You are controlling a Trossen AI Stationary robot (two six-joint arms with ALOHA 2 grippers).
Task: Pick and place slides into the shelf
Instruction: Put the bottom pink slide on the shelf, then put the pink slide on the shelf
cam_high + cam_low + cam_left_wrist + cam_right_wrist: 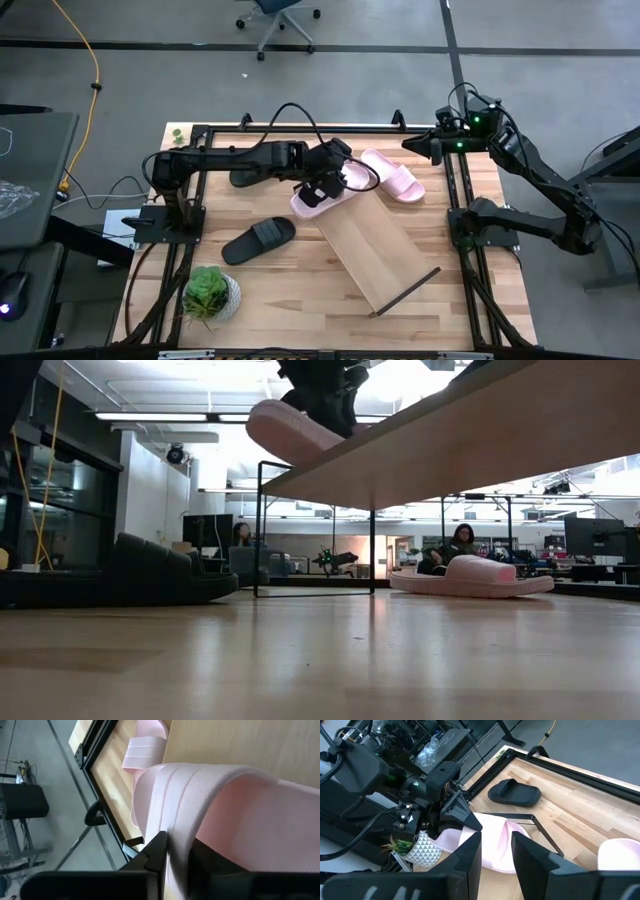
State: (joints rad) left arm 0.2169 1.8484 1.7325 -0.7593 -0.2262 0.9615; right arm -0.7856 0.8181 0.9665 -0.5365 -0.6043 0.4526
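My left gripper (326,187) is shut on a pale pink slide (307,204) at the far-left end of the light-wood shelf (377,247). The shelf stands raised on thin dark legs (371,550). In the low view this slide (285,430) sits at the shelf's edge and overhangs it. The second pink slide (393,175) lies sole down on the table beyond the shelf. One black slide (258,240) lies left of the shelf. The other black slide (243,179) lies partly under the left arm. My right gripper (496,851) is open, high over the table's far right corner. My left gripper holds the pink slide by its wide strap (172,820), pinched at the strap's edge between the two fingers (156,847). The fingers come from above, pointing down. The slide lies roughly level below them at the shelf's end (300,465). Whether its sole rests there, I cannot tell.
A potted plant (211,293) stands near the table's near left corner. Dark metal rails (462,215) run along the table's left, right and far sides. Bare tabletop (300,300) lies near the shelf's left side. People sit in the room behind (462,540).
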